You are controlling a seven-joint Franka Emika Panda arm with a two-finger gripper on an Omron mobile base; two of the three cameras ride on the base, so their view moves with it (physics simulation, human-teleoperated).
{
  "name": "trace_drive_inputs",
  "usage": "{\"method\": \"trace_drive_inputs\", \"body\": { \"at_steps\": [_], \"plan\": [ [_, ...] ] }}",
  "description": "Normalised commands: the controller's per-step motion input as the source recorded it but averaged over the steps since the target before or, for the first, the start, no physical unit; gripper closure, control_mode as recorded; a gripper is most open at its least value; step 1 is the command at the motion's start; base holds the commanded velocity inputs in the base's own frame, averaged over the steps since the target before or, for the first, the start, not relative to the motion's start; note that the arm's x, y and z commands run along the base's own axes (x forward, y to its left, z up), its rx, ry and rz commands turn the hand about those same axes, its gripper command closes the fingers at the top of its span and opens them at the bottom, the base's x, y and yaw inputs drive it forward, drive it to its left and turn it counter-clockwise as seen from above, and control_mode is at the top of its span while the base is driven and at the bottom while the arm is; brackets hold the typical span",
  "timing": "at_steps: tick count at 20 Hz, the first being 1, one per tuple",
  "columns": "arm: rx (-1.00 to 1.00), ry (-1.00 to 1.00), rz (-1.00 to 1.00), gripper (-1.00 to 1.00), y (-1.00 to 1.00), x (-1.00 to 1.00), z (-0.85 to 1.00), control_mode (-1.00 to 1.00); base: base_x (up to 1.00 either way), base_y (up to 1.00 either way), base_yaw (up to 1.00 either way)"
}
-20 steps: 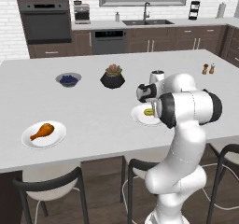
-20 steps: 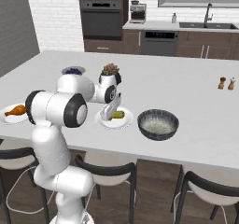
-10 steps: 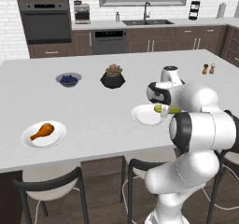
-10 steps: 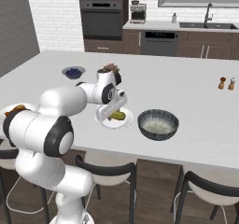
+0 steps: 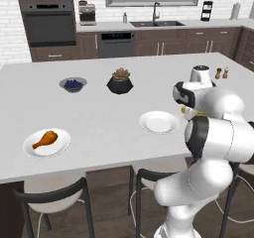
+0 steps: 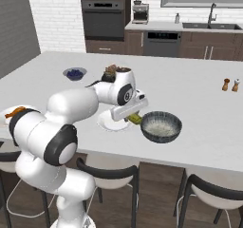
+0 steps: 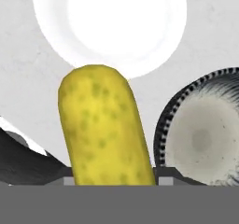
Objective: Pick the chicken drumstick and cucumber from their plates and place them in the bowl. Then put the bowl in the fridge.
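My gripper [image 6: 129,114] is shut on the yellow-green cucumber [image 7: 105,129], which hangs just above the counter. It sits between the empty white plate [image 6: 108,124] and the dark bowl [image 6: 161,126]. In the hand view the plate [image 7: 109,24] lies beyond the cucumber's tip and the bowl [image 7: 205,134], holding nothing, is at the right. A sliver of cucumber [image 5: 184,111] shows beside the arm, right of the bare plate [image 5: 158,122]. The orange-brown drumstick [image 5: 45,139] rests on the other plate [image 5: 59,145] at the counter's front left.
A small bowl of blue berries [image 5: 73,84] and a black plant pot [image 5: 119,82] stand mid-counter. Salt and pepper shakers [image 6: 230,85] are at the far right. A tall matte grey front [image 6: 16,27] rises at the left. Stools line the near edge.
The arm has swung right, carrying the cucumber off its plate to the gap beside the bowl. That plate is now bare.
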Motion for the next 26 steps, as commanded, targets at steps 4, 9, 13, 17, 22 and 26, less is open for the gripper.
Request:
{"method": "trace_drive_inputs", "body": {
  "at_steps": [4, 9, 13, 17, 22, 26],
  "plan": [
    [0.08, 0.00, -0.10, 1.00, -0.86, 0.00, 0.09, -1.00, 0.00, 0.00, 0.00],
    [0.04, 0.00, -0.01, 1.00, -0.59, 0.09, -0.06, -1.00, 0.00, 0.00, 0.00],
    [0.00, 0.00, 0.00, 1.00, -0.40, 0.28, -0.23, -1.00, 0.00, 0.00, 0.00],
    [0.00, 0.01, 0.00, 1.00, -0.26, 0.26, -0.41, -1.00, 0.00, 0.00, 0.00],
    [0.00, 0.00, 0.00, -1.00, -0.01, 0.34, -0.44, -1.00, 0.00, 0.00, 0.00],
    [0.00, 0.00, 0.00, -1.00, -0.07, 0.08, -0.27, -1.00, 0.00, 0.00, 0.00]
  ]
}}
